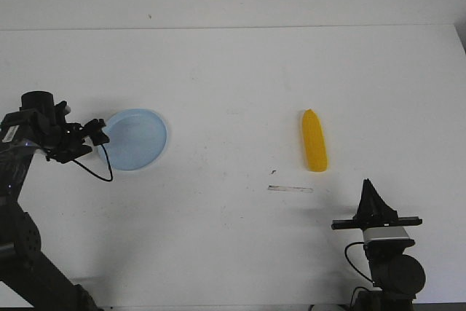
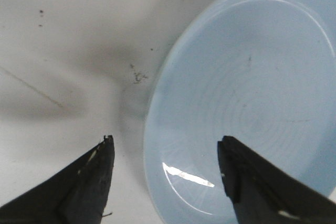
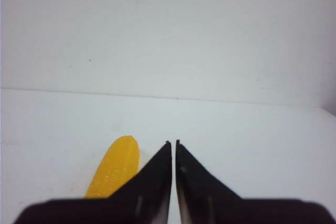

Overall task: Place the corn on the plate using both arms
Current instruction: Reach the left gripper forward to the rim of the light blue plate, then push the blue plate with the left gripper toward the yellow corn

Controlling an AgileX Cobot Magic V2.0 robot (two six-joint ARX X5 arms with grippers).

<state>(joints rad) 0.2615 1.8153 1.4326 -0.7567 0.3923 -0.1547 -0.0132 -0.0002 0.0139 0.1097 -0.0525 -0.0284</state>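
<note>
The corn (image 1: 314, 140) lies flat on the white table (image 1: 233, 78), well apart from everything else, its tapered tip pointing toward the far edge and its blunt end toward the robot. From the right gripper (image 1: 369, 189) it sits ahead and a little to the left, with a strip of bare tabletop between the fingertips and the near end of the ear. In the right wrist view the corn (image 3: 114, 167) shows just beside the dark fingers (image 3: 157, 174), off to one side of them and not between them. Those fingers are pressed almost together, only a hairline gap between the tips, and nothing is held.

A thin pale strip (image 1: 290, 189) lies on the table near the corn's blunt end, between it and the robot, with a small dark speck just beyond it.

Across a wide open stretch of table to the left rests the plate (image 1: 138, 140), round and pale blue. The left gripper (image 1: 93, 135) hangs right at the plate's left rim. In the left wrist view its fingers (image 2: 89, 177) stand wide apart, straddling the plate (image 2: 252, 93) edge: one tip over the plate's floor, the other over bare table outside the rim. Whether either tip touches, I cannot tell. The plate holds nothing.
</note>
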